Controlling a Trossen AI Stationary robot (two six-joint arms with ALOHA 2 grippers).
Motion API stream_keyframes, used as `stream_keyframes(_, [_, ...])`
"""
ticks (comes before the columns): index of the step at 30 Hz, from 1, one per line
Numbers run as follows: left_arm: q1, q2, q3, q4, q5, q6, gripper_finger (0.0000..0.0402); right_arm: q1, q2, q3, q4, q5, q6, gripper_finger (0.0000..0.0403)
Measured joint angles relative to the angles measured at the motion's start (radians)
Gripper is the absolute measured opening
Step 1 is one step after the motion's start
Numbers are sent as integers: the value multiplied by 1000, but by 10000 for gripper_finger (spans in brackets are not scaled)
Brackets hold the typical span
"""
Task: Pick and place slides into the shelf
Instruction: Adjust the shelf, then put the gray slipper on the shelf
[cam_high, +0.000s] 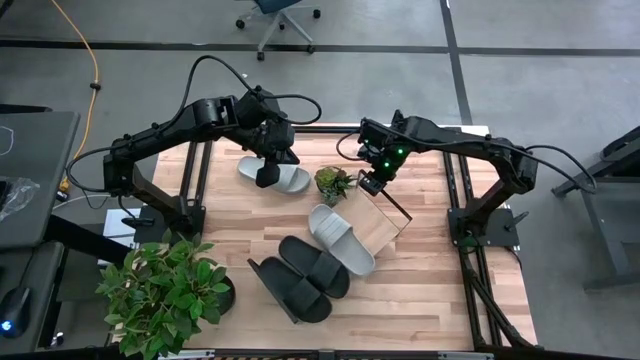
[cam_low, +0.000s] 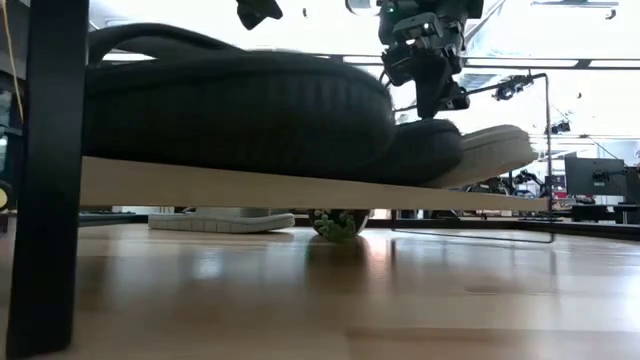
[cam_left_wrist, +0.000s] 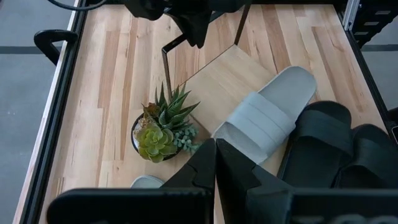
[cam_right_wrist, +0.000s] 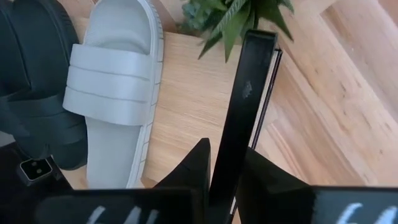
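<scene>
From above, the shelf (cam_high: 385, 222) is seen lying aslant on the table (cam_high: 430, 290), with two black slides (cam_high: 305, 275) and one grey slide (cam_high: 340, 238) set on its plank. A second grey slide (cam_high: 275, 174) is seen on the tabletop beneath the left gripper (cam_high: 268, 172), beside a small succulent (cam_high: 332, 182). The right gripper (cam_high: 375, 183) is held at the shelf's far end frame.

At table height, the black slides (cam_low: 240, 110) are seen resting on the tilted plank (cam_low: 300, 188).

In the left wrist view, the left fingers (cam_left_wrist: 214, 168) are pressed together, with nothing between them.

In the right wrist view, the right gripper (cam_right_wrist: 224, 180) is closed around the black end frame (cam_right_wrist: 245, 106).
</scene>
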Motion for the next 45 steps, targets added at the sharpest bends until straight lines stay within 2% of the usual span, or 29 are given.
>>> stream_keyframes(21, [0,0,0,0,0,0,1,54,0,0,-24,-2,78,33])
stream_keyframes(34, [0,0,0,-1,0,1,1,54,-3,3,-22,14,93,143])
stream_keyframes(45, [0,0,0,-29,0,12,1,48,-42,3,11,96,100,156])
